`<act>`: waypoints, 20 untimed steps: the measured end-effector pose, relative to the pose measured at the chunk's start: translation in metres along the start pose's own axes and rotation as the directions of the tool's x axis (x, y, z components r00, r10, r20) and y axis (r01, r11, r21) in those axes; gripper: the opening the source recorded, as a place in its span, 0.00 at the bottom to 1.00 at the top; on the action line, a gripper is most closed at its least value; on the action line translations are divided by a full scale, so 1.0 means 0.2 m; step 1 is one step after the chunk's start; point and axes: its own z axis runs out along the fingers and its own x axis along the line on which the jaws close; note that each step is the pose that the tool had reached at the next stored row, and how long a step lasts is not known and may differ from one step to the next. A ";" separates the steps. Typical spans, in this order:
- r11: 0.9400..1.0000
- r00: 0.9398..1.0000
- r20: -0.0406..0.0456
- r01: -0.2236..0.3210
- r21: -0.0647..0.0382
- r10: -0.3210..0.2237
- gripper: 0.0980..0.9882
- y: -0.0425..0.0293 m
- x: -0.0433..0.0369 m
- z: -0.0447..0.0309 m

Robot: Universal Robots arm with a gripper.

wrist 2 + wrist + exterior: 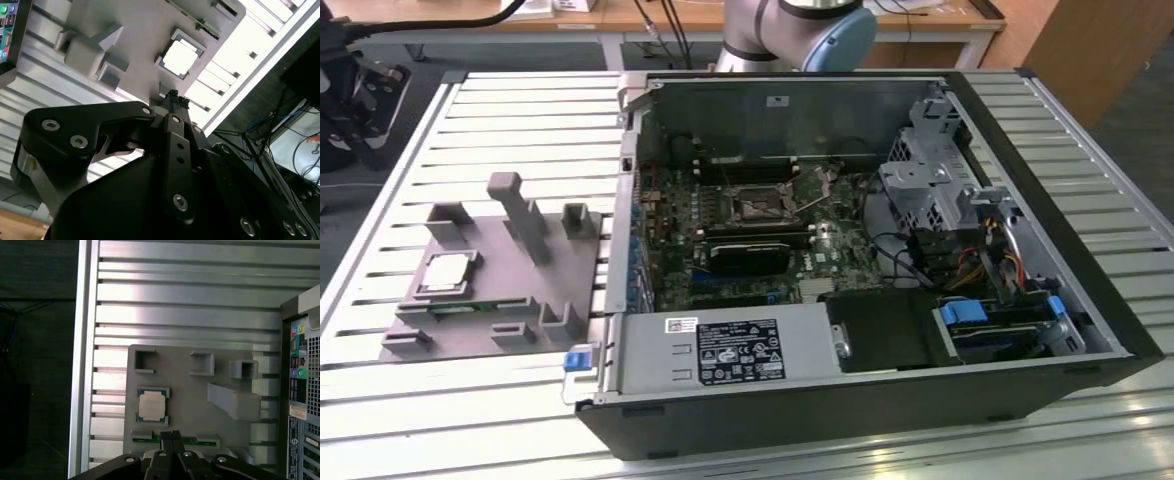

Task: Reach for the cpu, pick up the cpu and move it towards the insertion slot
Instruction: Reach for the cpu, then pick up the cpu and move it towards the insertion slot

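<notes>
The cpu [447, 272] is a flat silver square lying in a recess of the grey plastic fixture [494, 280] at the exterior view's left. Both wrist views look down on it, cpu [152, 405] and cpu [179, 56]. My gripper [170, 436] hangs well above the fixture, its black fingertips [173, 96] pressed together with nothing between them, a short way off the cpu. The insertion slot [758, 203] is the dark square socket with a metal frame on the green board inside the open computer case [961, 90].
Grey posts [520, 205] and blocks stand on the fixture close to the cpu, and a green memory strip [150, 440] lies beside it. A black card [747, 255], cables and a drive cage [927, 190] crowd the case. The slatted metal table [520, 110] surrounds everything.
</notes>
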 end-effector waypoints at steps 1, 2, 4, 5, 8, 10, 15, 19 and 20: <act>1.000 1.000 0.000 0.000 0.000 0.000 0.01 0.000 0.008 0.003; 1.000 1.000 0.000 0.000 0.000 0.000 0.01 0.000 0.014 0.006; 1.000 1.000 0.000 0.000 0.000 0.000 0.01 -0.001 0.017 0.013; 1.000 1.000 0.000 0.000 0.000 0.000 0.02 -0.001 0.018 0.016; 1.000 1.000 0.000 0.000 0.000 0.000 0.15 -0.004 0.020 0.027; 1.000 1.000 0.000 0.000 0.000 0.000 0.28 -0.008 0.023 0.039; 1.000 1.000 0.000 0.000 0.000 0.000 0.48 -0.011 0.036 0.079; 1.000 1.000 -0.001 -0.004 0.000 0.004 0.61 -0.012 0.045 0.116; 1.000 1.000 -0.001 -0.009 0.000 0.009 0.68 -0.012 0.046 0.125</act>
